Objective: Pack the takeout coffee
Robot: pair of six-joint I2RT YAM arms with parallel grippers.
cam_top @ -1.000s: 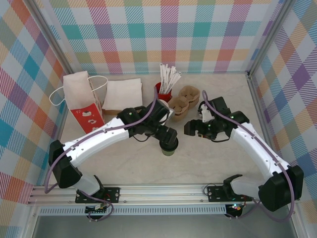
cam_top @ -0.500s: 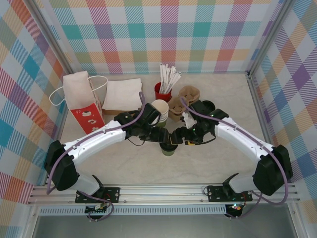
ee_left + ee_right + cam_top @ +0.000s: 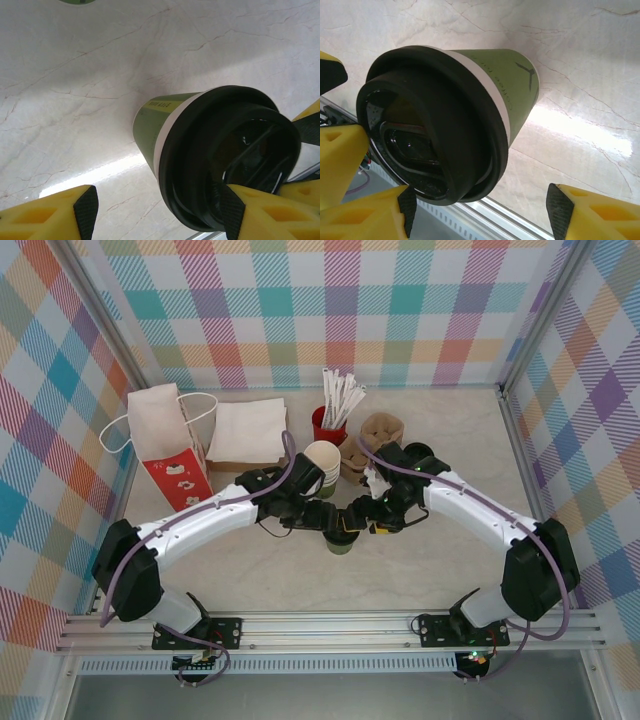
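While the green cup (image 3: 341,543) stands upright on the open bench (image 3: 430,575), my left tool (image 3: 159,214) and right tool (image 3: 481,210) flank its black lid (image 3: 230,160). Both are spread wide and grip nothing, one pad by the rim, the other well clear.

Pale marbled table (image 3: 440,560); on it green lidded cup (image 3: 342,543), paper bag (image 3: 165,445), napkins (image 3: 247,428), red cup (image 3: 319,422).

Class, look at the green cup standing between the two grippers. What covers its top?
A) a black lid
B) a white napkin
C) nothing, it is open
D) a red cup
A: the cup wears a black lid, plain in both wrist views.
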